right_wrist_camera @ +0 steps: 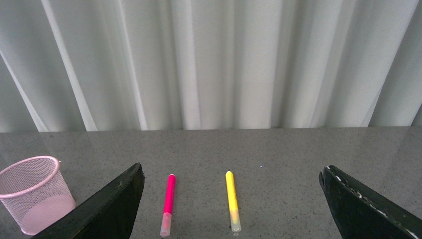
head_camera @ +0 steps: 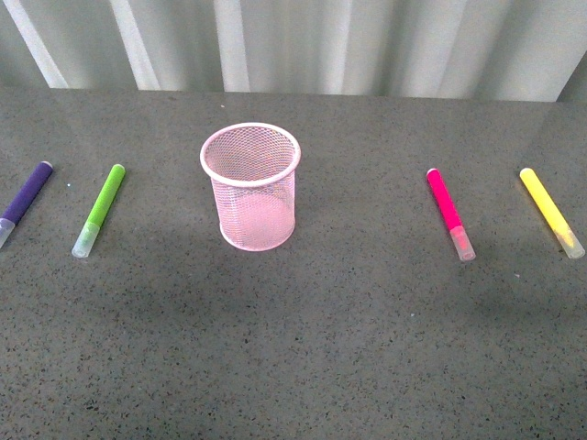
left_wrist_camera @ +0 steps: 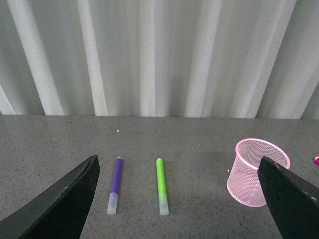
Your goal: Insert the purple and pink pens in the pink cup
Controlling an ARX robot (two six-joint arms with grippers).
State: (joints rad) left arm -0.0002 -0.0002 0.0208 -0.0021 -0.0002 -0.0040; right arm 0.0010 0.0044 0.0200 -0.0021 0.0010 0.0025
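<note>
Neither arm is seen in the front view. The pink cup [head_camera: 257,215] is stood upright on the grey speckled table [head_camera: 293,357], left of centre, mouth open upward, nothing visible inside.

The purple pen [head_camera: 27,194] is laid flat at the far left edge, its clear cap toward the robot and partly cut off by the frame. The lime-green marker [head_camera: 101,209] is laid beside it, between purple pen and cup, apart from both. The pink pen [head_camera: 447,209] is laid flat right of the cup, well apart from it, clear cap toward the robot. The yellow marker [head_camera: 548,209] is laid further right, near the edge.

Left wrist view: the left gripper [left_wrist_camera: 177,159] is held above the table, aimed toward the curtain [left_wrist_camera: 159,55]. Its black fingers [left_wrist_camera: 65,199] are spread wide, nothing gripped. The purple pen [left_wrist_camera: 116,181] and green marker [left_wrist_camera: 161,181] are framed between them on the table; the cup [left_wrist_camera: 246,191] is partly hidden behind one finger.

Right wrist view: the right gripper [right_wrist_camera: 231,168] is held likewise above the table, fingers [right_wrist_camera: 109,209] spread wide, empty. The pink pen [right_wrist_camera: 169,199] and yellow marker [right_wrist_camera: 231,199] are seen between them; the cup [right_wrist_camera: 27,162] is seen outside the fingers.

No pen is touched by either gripper.
</note>
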